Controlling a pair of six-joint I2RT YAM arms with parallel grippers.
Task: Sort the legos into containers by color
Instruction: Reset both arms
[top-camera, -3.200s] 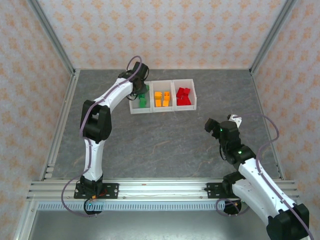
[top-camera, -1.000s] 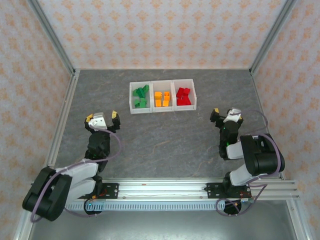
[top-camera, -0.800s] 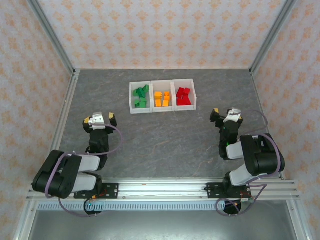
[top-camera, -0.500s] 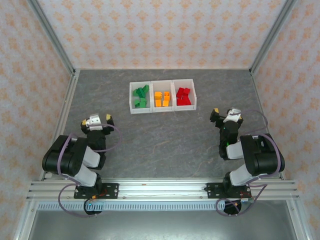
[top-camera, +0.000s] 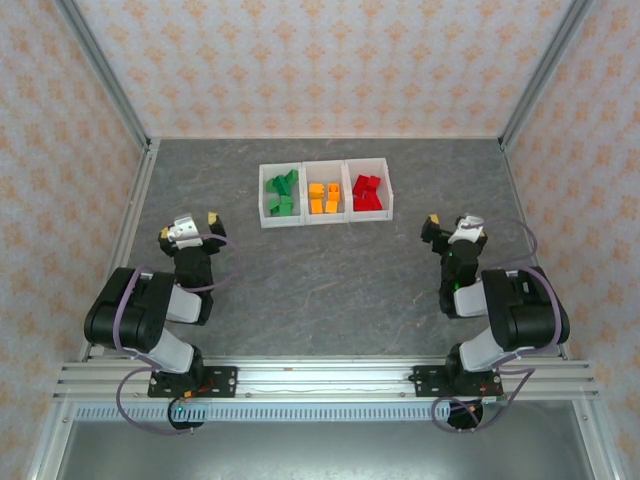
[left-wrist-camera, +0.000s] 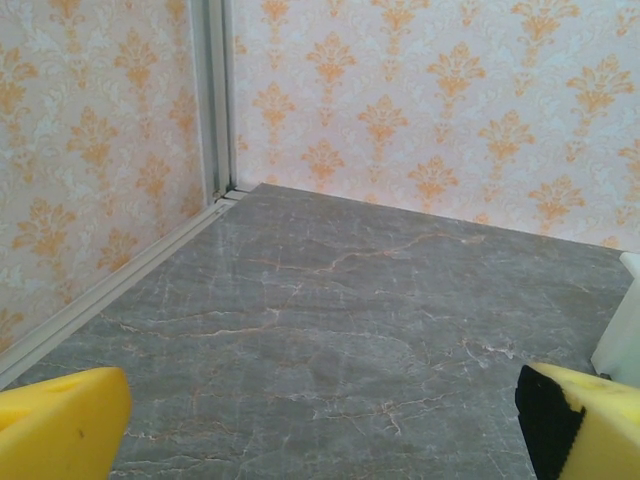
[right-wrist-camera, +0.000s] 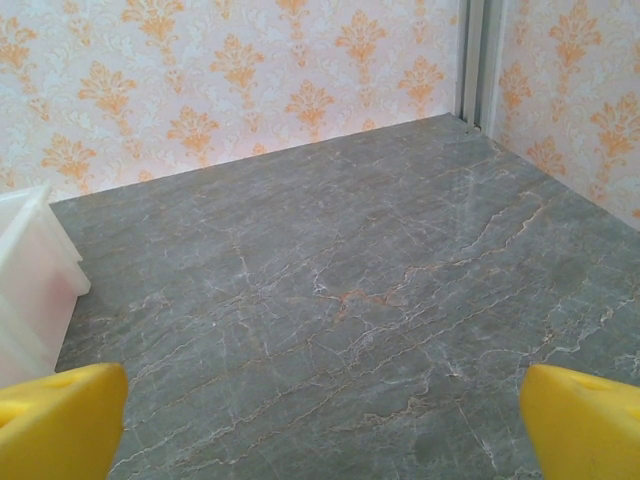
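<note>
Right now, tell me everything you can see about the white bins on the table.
The bins are three rectangular, open-top compartments of white plastic, joined side by side in one row. They sit upright and flat on the grey marbled table, toward its far side, with nothing but the table and their contents touching them. The left compartment holds green bricks, the middle one orange bricks, and the right one red bricks.

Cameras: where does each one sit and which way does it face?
Top external: above and behind, looking down at the table, containers, both folded arms, left gripper, right gripper.
Left wrist: low, facing the far-left corner; its yellow fingers at the bottom.
Right wrist: low, facing the far-right corner; yellow fingers likewise.
Shared: both wrist views catch a white containers edge.
</note>
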